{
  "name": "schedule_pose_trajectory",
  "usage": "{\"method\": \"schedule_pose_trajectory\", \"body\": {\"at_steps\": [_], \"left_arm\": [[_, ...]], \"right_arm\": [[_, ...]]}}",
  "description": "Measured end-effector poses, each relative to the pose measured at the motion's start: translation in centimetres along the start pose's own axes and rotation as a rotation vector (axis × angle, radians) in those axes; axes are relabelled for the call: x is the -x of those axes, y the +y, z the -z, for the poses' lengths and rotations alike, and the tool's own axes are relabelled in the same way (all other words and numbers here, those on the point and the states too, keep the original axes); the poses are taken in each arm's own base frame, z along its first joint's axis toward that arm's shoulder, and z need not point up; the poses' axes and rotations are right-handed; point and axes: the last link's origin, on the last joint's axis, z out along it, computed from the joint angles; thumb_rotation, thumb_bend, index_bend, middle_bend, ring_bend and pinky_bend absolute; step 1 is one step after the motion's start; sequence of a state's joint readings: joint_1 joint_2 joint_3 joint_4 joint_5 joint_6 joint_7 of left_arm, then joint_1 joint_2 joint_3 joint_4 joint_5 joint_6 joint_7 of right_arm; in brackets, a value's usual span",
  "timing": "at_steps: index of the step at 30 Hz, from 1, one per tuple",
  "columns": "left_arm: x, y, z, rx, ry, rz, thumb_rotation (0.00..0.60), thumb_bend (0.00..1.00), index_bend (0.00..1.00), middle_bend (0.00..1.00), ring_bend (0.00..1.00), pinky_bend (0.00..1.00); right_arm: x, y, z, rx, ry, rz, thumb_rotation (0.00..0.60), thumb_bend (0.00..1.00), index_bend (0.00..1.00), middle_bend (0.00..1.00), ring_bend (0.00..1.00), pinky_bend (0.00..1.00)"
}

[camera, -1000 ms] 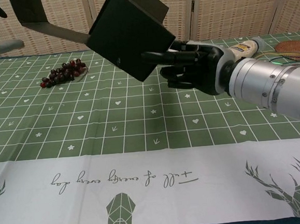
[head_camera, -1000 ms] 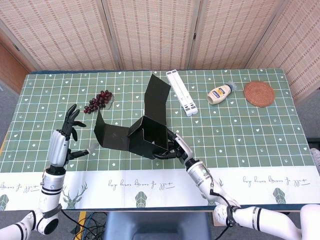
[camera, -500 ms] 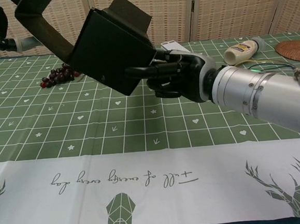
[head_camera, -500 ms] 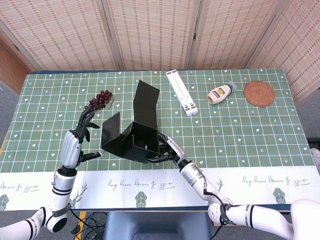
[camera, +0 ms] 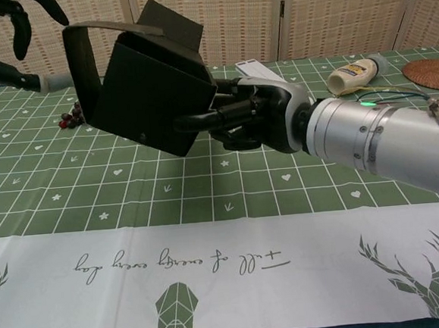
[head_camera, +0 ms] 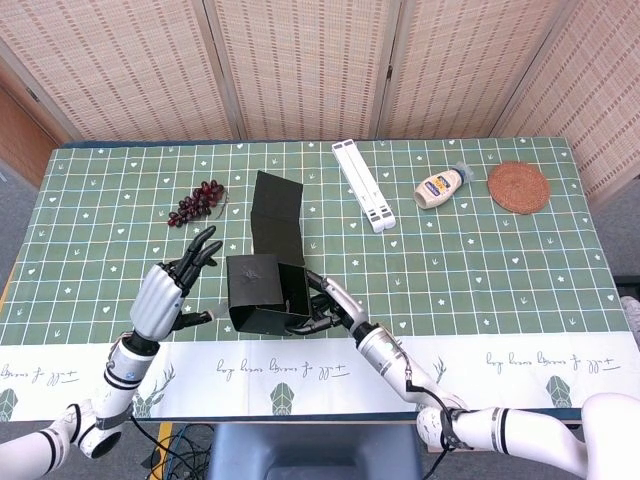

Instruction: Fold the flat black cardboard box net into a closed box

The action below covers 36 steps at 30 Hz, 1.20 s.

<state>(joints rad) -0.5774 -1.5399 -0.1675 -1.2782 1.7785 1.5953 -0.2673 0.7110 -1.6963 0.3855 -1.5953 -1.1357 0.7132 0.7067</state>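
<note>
I have the black box net [head_camera: 265,285] up off the counter [head_camera: 480,250], near its front edge and left of centre, and by my reading it is about half folded. My right hand [head_camera: 325,312] grips it at the box's 4 o'clock corner; in the chest view my right fingers [camera: 201,121] lie flat against the outer wall while the rest of the hand curls behind it, so I am clamping that wall rather than just propping it.

What looks done: the walls stand up around the base and make an open cube-like body. One side panel [camera: 82,61] at the body's 9 o'clock curves over the top edge without lying flat. What is left: the long lid panel [head_camera: 276,215] sticks out toward 12 o'clock, unfolded, and the mouth of the box is open. I cannot tell from either view whether any tabs are tucked in.

My left hand [head_camera: 170,295] is spread wide, holding nothing, just beside the box at its 9 o'clock and not touching it.

I judge the remaining work to be pressing that curved side panel home, bringing the lid down over the opening and tucking it shut.

The grapes [head_camera: 196,203], white folded stand [head_camera: 362,185], sauce bottle [head_camera: 440,186] and woven coaster [head_camera: 518,186] sit well apart toward 12 o'clock.
</note>
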Motion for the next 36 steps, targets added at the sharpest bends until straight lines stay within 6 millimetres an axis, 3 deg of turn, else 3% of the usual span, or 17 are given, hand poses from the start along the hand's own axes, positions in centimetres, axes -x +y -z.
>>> {"method": "schedule_pose_trajectory", "body": {"at_steps": [9,18,28,36], "left_arm": [[-0.2,-0.2,-0.1,0.079,-0.100,-0.095,0.600,0.11,0.28,0.12,0.43,0.70],[-0.4,-0.3,-0.2,0.151,-0.207,-0.173,0.600,0.11,0.30,0.15,0.45,0.70],[-0.5,-0.3,-0.3,0.169,-0.253,-0.210,0.600,0.11,0.36,0.30,0.50,0.67],[-0.6,-0.3,0.3,0.162,-0.304,-0.225,0.600,0.11,0.35,0.30,0.50,0.66]], "right_arm": [[0.2,0.0,-0.7,0.002,-0.013,0.093,0.600,0.11,0.33,0.46,0.83,1.00],[0.5,0.0,-1.3,-0.011,-0.013,0.150,0.600,0.11,0.33,0.46,0.83,1.00],[0.8,0.0,-1.8,-0.026,-0.020,0.156,0.600,0.11,0.33,0.45,0.83,1.00],[0.8,0.2,-2.1,-0.036,-0.021,0.161,0.600,0.11,0.33,0.45,0.83,1.00]]}}
